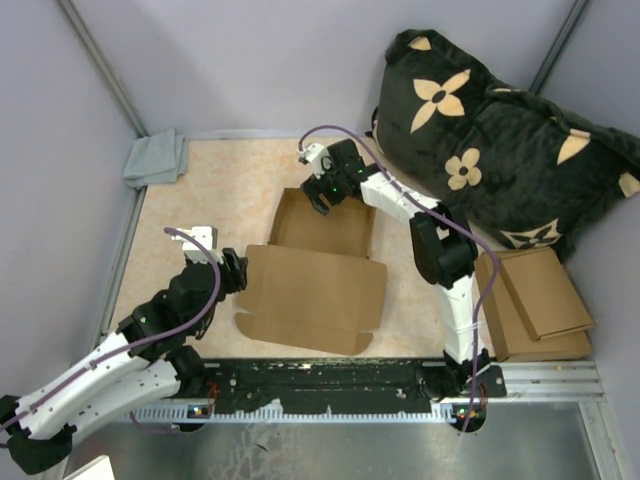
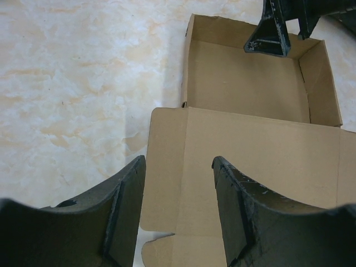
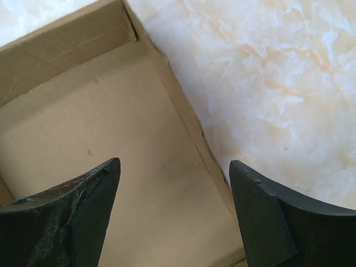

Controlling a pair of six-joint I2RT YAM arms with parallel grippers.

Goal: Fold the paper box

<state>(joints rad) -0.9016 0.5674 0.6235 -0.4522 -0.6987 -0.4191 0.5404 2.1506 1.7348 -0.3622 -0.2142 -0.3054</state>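
The paper box (image 1: pixel 318 290) is plain brown cardboard in the middle of the table. Its tray (image 1: pixel 330 228) stands with walls up and its lid panel lies flat toward the arms. My left gripper (image 1: pixel 236 272) is open and empty at the lid's left edge; in the left wrist view (image 2: pixel 178 164) its jaws hover over the lid's side flap (image 2: pixel 164 167). My right gripper (image 1: pixel 322 196) is open at the tray's far wall; in the right wrist view (image 3: pixel 173 167) its jaws straddle a tray wall (image 3: pixel 186 117), one finger (image 3: pixel 83 211) inside, the other outside.
A smaller stack of brown cardboard (image 1: pixel 535 300) lies at the right edge. A black pillow with tan flowers (image 1: pixel 500 140) leans at the back right. A grey cloth (image 1: pixel 157 158) lies in the back left corner. Grey walls enclose the marbled table (image 1: pixel 200 200).
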